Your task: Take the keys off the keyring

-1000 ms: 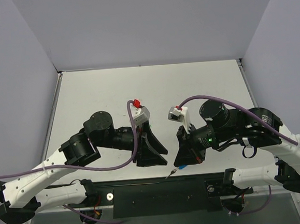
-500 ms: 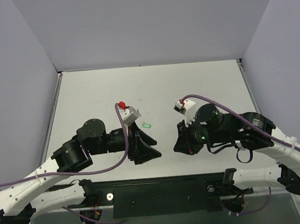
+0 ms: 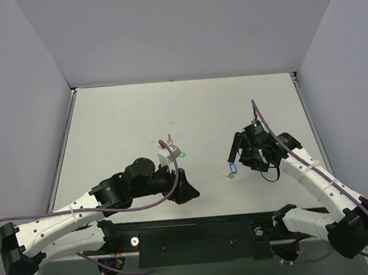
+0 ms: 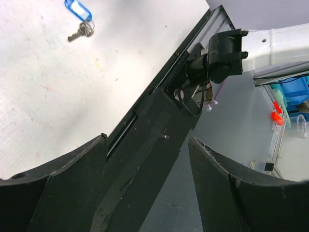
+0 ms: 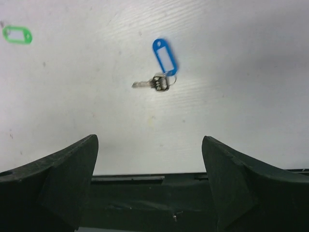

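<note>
The blue keyring (image 5: 164, 55) lies flat on the white table with the silver keys (image 5: 153, 83) still hanging on its small wire loop. From above, the keyring (image 3: 232, 168) and keys (image 3: 226, 175) lie just left of my right gripper (image 3: 246, 158). That right gripper (image 5: 149, 139) is open and empty, hovering over the table short of the keys. My left gripper (image 3: 189, 191) sits near the front edge, well left of the keyring. The left gripper (image 4: 147, 140) is open with nothing in it, and its view shows the keyring (image 4: 78, 9) and keys (image 4: 82, 31) far off.
A small green loop (image 3: 181, 154) lies on the table behind the left wrist and shows as the green loop (image 5: 17, 35) at the right wrist view's upper left. A black rail (image 3: 192, 235) runs along the near edge, below both grippers.
The right gripper has opened and let go of the keyring, which now lies on the table with the keys. The right arm swung back and right. The left gripper opened wider and drew back.
</note>
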Controlling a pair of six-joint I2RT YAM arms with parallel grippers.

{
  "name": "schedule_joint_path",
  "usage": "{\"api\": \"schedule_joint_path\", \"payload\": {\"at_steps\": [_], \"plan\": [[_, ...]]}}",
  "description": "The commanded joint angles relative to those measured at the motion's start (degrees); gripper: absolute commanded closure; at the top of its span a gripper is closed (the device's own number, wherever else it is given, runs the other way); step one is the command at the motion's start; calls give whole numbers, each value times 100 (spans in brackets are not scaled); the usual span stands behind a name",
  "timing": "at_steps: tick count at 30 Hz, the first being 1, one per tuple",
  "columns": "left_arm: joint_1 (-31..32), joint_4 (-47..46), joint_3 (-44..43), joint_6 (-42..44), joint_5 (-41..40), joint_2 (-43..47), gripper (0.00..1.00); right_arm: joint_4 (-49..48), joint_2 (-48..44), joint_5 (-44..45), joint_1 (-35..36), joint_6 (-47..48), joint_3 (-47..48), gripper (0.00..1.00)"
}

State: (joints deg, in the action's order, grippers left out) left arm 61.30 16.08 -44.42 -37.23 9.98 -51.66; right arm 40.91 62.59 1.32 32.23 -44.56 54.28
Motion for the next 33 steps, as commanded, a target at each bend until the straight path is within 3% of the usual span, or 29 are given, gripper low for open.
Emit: {"api": "schedule_joint_path", "payload": {"at_steps": [1,6,11,14,23,26,29,33], "plan": [[119,-877,319,-416,-75,68,23,-925,480,-737,-796,210,-488,19],[172,-1142,575,-583,-101,235,23,-2031,1185,-1493,-1323,298,-875,28],[198,-1054,654,-636,-119,384,23,-2447,1703,-1714,-1632,491,-1051,30],[198,-992,707,-627,-180,481,23,-2815,1932,-1881,-1825,553,-1297,36],[198,-1036,716,-601,-172,350,24,-3703,2495,-2180,-1843,491,-1727,51],[198,-1071,742,-601,-163,341,24,-3844,2627,-2224,-1843,527,-1842,60],[198,-1098,742,-592,-180,323,24,-4020,2662,-2285,-1843,518,-1991,77],[198,-1124,734,-601,-163,270,24,-4275,2645,-2479,-1852,500,-2158,88]]}}
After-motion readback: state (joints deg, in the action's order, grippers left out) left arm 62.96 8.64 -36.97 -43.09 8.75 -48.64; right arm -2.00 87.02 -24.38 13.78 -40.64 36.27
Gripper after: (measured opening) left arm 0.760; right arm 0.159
